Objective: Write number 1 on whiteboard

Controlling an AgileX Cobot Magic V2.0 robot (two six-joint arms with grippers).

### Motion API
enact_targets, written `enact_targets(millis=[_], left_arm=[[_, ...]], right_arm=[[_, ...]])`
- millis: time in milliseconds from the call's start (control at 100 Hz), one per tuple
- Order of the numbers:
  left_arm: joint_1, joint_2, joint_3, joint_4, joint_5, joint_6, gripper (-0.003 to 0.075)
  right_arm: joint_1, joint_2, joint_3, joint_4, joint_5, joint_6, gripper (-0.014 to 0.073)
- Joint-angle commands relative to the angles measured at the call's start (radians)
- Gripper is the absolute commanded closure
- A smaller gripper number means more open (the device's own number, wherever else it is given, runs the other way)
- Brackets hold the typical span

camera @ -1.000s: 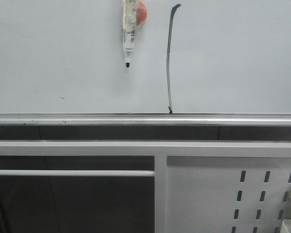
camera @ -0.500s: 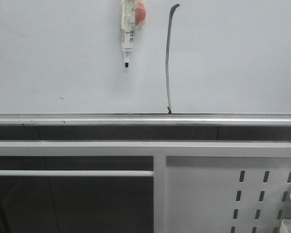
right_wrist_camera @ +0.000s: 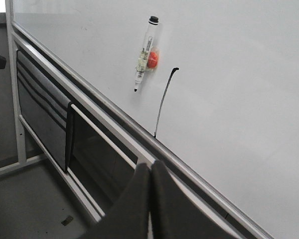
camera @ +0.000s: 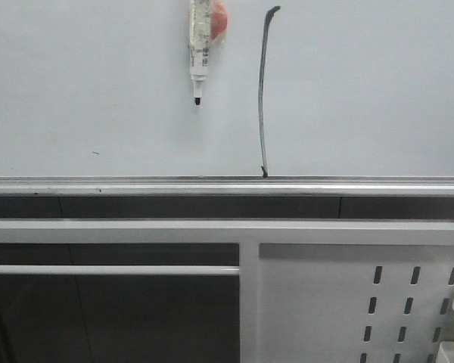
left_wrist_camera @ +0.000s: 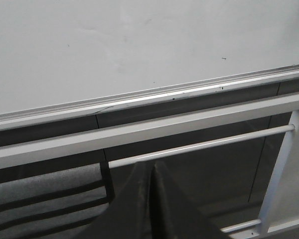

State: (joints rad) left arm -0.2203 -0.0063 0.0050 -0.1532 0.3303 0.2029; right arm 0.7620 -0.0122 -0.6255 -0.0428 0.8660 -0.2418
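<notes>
The whiteboard (camera: 363, 91) fills the upper front view, with a silver rail (camera: 136, 185) along its lower edge. The number 1 (camera: 263, 91), a long dark near-vertical stroke with a small hook on top, runs down to the rail; it also shows in the right wrist view (right_wrist_camera: 162, 104). A white marker (camera: 200, 53) with a black tip hangs on the board by a red magnet (camera: 219, 21), left of the stroke. My left gripper (left_wrist_camera: 152, 167) and right gripper (right_wrist_camera: 150, 167) are both shut and empty, back from the board, below the rail. Neither shows in the front view.
A white frame bar (camera: 136, 231) runs below the rail. A white perforated slotted panel (camera: 363, 302) stands at the lower right. Dark panels (camera: 113, 318) and a thin white rod (camera: 98, 269) sit at the lower left. A tiny dark speck (camera: 97, 153) marks the board.
The view shifted very slightly between one second ago and half a second ago; since then nothing has visibly moved. The marker and stroke keep their places on the board.
</notes>
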Motion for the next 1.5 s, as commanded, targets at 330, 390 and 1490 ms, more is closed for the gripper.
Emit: enact_targets(millis=[330, 390, 1490], left_arm=[[0.002, -0.022, 0.034, -0.009, -0.052, -0.011, 0.074], [0.002, -0.022, 0.034, -0.009, -0.052, -0.011, 0.074], [0.002, -0.022, 0.034, -0.011, -0.052, -0.011, 0.074]], right_arm=[[-0.006, 0.019, -0.019, -0.005, -0.08, 0.001, 0.0643], [-0.006, 0.019, -0.019, -0.005, -0.08, 0.001, 0.0643], [-0.695, -0.017, 0.646, -0.101, -0.552, 0.367, 0.0643]])
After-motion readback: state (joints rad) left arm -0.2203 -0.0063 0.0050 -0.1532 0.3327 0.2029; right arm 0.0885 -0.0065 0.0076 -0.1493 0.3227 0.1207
